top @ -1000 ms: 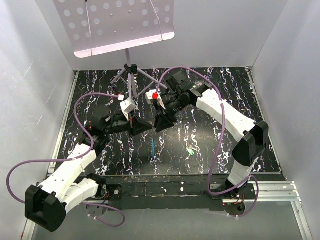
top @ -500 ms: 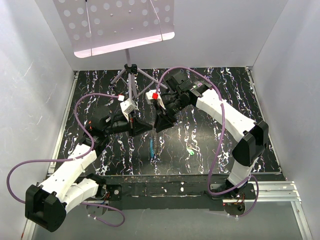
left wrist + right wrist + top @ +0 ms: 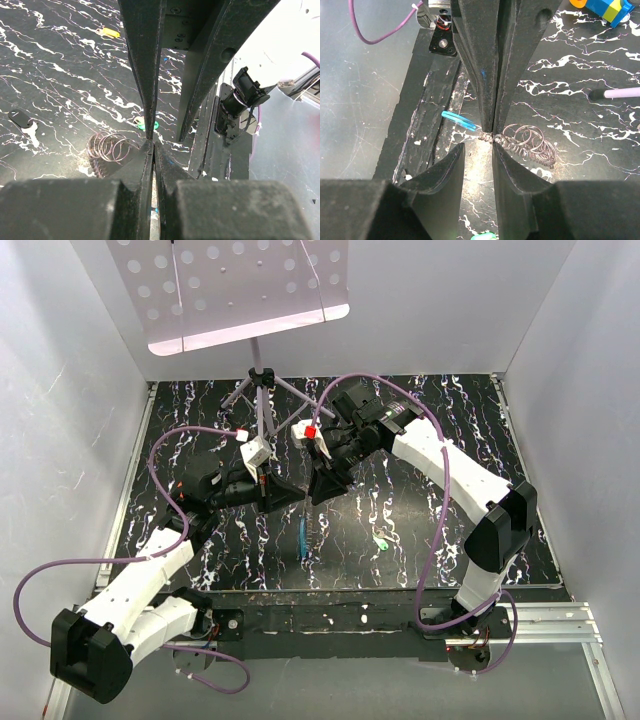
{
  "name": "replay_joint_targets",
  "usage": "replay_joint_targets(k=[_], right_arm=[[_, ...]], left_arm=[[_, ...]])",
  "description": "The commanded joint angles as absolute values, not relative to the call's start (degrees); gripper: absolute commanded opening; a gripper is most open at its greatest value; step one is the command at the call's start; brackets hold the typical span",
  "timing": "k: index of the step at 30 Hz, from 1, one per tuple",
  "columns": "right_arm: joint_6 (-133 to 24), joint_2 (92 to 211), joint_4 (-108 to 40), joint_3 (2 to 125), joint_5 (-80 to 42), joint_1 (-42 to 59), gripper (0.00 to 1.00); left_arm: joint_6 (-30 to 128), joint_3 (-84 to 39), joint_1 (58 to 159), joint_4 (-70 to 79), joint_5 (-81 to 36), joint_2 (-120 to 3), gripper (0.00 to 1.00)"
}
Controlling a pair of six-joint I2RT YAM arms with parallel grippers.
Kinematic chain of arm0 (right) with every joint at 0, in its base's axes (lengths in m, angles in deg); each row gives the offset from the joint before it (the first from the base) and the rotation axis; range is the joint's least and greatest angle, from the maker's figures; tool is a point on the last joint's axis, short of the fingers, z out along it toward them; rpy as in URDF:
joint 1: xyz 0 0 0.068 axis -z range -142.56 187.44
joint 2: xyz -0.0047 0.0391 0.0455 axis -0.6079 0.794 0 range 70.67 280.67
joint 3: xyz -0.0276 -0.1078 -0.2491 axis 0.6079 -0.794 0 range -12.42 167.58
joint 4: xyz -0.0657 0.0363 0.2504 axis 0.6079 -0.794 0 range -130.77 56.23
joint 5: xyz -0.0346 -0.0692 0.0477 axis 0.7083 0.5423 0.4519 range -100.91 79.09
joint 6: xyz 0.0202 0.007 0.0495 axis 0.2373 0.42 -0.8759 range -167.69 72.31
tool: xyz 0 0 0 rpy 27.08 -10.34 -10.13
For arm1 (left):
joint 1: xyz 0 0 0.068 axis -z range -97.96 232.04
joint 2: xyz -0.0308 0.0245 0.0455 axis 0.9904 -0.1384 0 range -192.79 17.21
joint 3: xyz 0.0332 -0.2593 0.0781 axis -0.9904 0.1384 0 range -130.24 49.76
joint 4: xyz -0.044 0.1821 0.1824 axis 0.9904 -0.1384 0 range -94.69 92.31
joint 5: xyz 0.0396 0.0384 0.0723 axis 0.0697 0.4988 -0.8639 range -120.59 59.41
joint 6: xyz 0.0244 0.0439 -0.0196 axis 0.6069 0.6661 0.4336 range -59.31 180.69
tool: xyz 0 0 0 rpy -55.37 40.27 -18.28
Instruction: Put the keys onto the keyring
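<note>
Top and wrist views, both arms over the black marbled table (image 3: pixel 450 420). Landmark: the purple tripod stand (image 3: pixel 262 380) at the far middle of the table.

- **Left gripper** (image 3: pixel 152 147): reaches in from the left, on the near side of the stand. Its jaws are pressed fully together. The closed tips meet one end of the keyring (image 3: pixel 527 146); whether the wire is actually pinched between them cannot be told.
- **Right gripper** (image 3: pixel 477 147): reaches in from the right, also on the near side of the stand, tip to tip with the left one. Its jaws stand partly apart, with nothing seen between them.
- **Keyring**: a stretched coil of thin grey loops, nearer the arm bases than the stand and just under the two sets of fingertips. Its light-blue strip (image 3: pixel 457 120) lies at the side of the coil toward the near table edge.
- **Green-headed key** (image 3: pixel 382 543): flat on the table, near and to the right of the stand, apart from both grippers and from the coil.
- **Other items**: a black-headed key (image 3: pixel 21 119) and a yellow tag (image 3: pixel 109 32) lie loose on the table in the left wrist view; their place relative to the stand cannot be told.
</note>
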State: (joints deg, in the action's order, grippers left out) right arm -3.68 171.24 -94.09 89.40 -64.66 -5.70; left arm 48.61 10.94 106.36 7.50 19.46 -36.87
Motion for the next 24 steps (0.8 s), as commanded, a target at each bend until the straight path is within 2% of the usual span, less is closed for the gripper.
replay_joint_targets(k=[1,10,18,21,22,24], right_arm=[[-2.7,171.1,-94.1,90.9,-65.5,-5.9,0.37],[-2.7,170.8,-94.1,89.9,-65.5,-5.9,0.37],[-2.7,170.1,-94.1,90.6,-65.5,-5.8,0.37],[-2.7,169.3,-94.1,95.3,-65.5,-5.2,0.37],[-15.4,168.8,-85.5,96.9,-69.9,-4.9,0.44],[-13.8,168.1,-88.3,99.7,-70.8,-4.4,0.47]], left_arm=[[48.1,11.1,106.3,10.4,21.1,-36.3,0.0],[45.8,13.6,106.3,14.5,19.9,-35.1,0.0],[40.8,19.8,106.3,27.3,17.9,-31.9,0.0],[39.3,22.3,106.3,33.5,17.0,-29.4,0.0],[38.6,23.0,106.3,35.3,16.2,-28.3,0.0],[38.1,23.7,106.3,37.5,15.0,-26.4,0.0]])
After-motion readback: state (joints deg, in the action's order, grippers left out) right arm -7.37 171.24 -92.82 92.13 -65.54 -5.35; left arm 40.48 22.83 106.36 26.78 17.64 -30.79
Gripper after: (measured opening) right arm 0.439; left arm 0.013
